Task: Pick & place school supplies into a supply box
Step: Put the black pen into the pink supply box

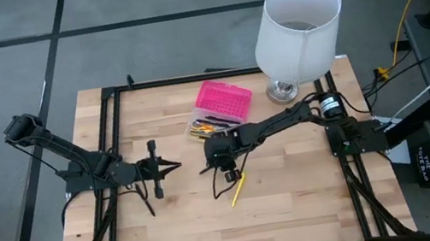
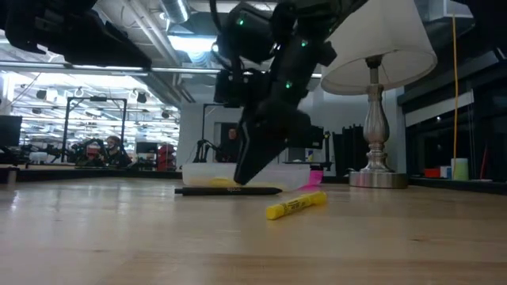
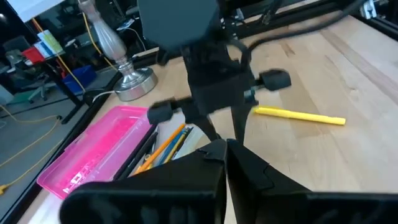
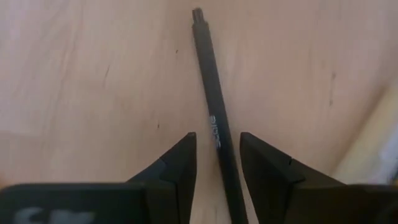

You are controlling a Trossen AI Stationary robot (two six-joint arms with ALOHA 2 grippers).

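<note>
Right wrist view alone shows open end effector (image 4: 217,163) straddling black pen (image 4: 214,118).

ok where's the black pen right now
The black pen lies flat on the table near its middle, between the right gripper's open jaws, with the yellow marker just beside it and the box behind.

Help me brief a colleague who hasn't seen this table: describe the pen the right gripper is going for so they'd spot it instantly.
Start at the white lamp, then the pink supply box beside its base. Just in front of the box, under the right gripper, lies the black pen, between the open fingers. Its nearest loose neighbour, the marker, is yellow and thicker.
</note>
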